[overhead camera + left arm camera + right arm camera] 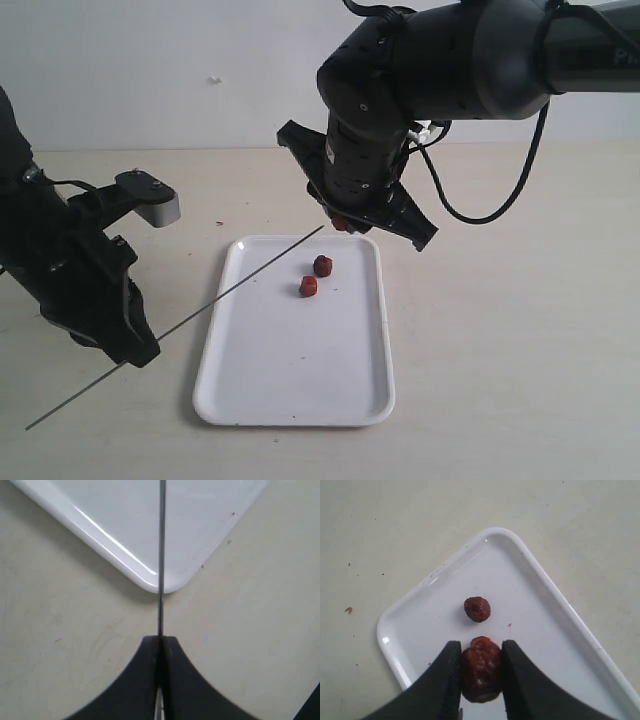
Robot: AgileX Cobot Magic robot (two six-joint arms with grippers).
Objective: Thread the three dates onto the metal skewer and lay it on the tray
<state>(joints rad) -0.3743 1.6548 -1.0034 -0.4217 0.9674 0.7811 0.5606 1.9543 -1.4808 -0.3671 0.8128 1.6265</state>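
The white tray [290, 380] lies in the middle of the table. Two dates [323, 265] [309, 287] rest on its far half. My right gripper [342, 223] hangs above the tray's far edge, shut on the third date [480, 669]; two loose dates show on the tray [535, 610] nearer the front. My left gripper [140, 352] is shut on the metal skewer [240, 286], which slants up over the tray's left side, its tip close to the held date. In the left wrist view the skewer [161, 555] runs straight out between the closed fingers [172, 665] over a tray corner [165, 582].
A grey and black block on the left arm [150, 198] stands left of the tray. The skewer's rear end [40, 422] sticks out toward the front left table edge. A few dark crumbs [348, 610] lie on the beige tabletop.
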